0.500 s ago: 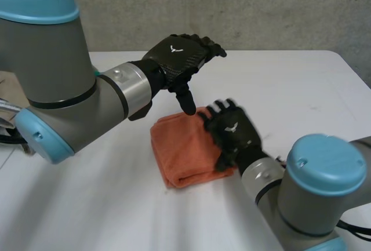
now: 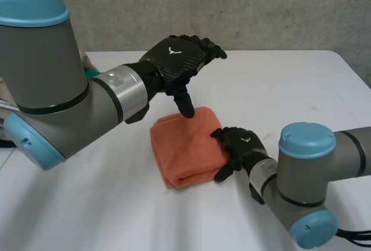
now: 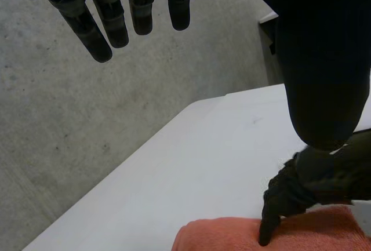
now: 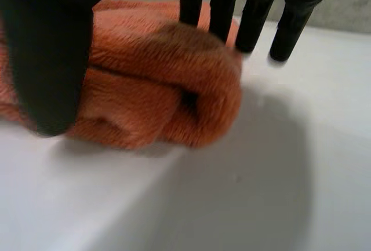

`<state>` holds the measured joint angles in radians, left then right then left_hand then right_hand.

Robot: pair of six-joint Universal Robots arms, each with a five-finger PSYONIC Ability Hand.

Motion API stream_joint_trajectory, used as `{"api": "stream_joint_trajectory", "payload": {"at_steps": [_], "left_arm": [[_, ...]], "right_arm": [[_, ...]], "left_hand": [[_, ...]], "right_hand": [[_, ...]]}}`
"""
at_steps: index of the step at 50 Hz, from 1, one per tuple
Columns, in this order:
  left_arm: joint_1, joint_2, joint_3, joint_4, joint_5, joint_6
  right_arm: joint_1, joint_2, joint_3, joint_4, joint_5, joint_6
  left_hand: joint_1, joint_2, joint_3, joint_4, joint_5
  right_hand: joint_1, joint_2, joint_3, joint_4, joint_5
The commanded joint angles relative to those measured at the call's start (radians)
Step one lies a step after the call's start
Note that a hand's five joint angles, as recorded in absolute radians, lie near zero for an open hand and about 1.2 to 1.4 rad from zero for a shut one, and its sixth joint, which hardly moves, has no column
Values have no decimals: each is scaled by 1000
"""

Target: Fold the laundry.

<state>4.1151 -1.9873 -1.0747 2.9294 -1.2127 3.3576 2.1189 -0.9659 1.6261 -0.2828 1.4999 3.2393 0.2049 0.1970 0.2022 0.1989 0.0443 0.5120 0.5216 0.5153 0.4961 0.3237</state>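
A folded orange towel lies on the white table, near its middle. My left hand hovers over the towel's far edge, open, with fingers straight and its thumb pointing down at that edge. My right hand rests against the towel's right edge. In its wrist view the straight fingers touch the top of the rolled fold and the thumb stands in front of the towel. The right hand also appears beyond the left thumb, one finger on the towel.
A small green object peeks out behind my left arm at the table's left side. A concrete wall runs behind the table's far edge. Bare table lies to the right of the towel and in front of it.
My right hand has slid off the towel's top, toward me and down to its right edge, and the right arm has swung along. The left hand has barely moved.
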Motion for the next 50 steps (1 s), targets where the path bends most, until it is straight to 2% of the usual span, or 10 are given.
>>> {"api": "stream_joint_trajectory", "payload": {"at_steps": [1, 7, 14, 18, 22, 26, 31, 44, 49, 50], "left_arm": [[8, 28, -24, 14, 2, -1], [16, 45, -44, 36, 2, -6], [27, 48, -57, 69, 2, -15], [25, 50, -56, 71, 2, -17], [22, 50, -48, 73, 2, -18], [17, 47, -36, 74, 2, -18], [8, 35, -21, 73, -1, -18], [-41, -8, 28, 56, -18, -15], [-58, -10, 30, 59, -27, -12], [-59, -8, 30, 59, -27, -10]], "right_arm": [[-10, 53, -58, -85, 37, -9], [-37, 82, -110, -96, 23, -10], [-108, 183, -288, -105, 29, -22], [-191, 280, -469, -95, 77, -33], [-283, 377, -691, -29, 166, -45], [-407, 545, -1011, 77, 243, -53], [-514, 683, -1279, 180, 298, -44], [-689, 770, -1362, 169, 280, -53], [-703, 763, -1355, 172, 223, -52], [-702, 759, -1347, 180, 191, -50]], "left_hand": [[-30, -22, -28, -24, -44], [-30, -22, -28, -24, -44], [-30, -22, -28, -24, -44], [-30, -22, -28, -24, -44], [-30, -22, -28, -24, -44], [-30, -22, -28, -24, -44], [-30, -22, -28, -24, -44], [-30, -22, -28, -24, -44], [-30, -22, -28, -24, -44], [-30, -22, -28, -24, -44]], "right_hand": [[881, 871, 878, 897, 895], [884, 875, 881, 900, 898], [884, 875, 881, 900, 898], [884, 875, 881, 900, 898], [884, 875, 881, 900, 898], [884, 875, 881, 900, 898], [884, 875, 881, 900, 898], [884, 875, 881, 900, 898], [884, 875, 881, 900, 898], [643, 633, 639, 659, 656]]}}
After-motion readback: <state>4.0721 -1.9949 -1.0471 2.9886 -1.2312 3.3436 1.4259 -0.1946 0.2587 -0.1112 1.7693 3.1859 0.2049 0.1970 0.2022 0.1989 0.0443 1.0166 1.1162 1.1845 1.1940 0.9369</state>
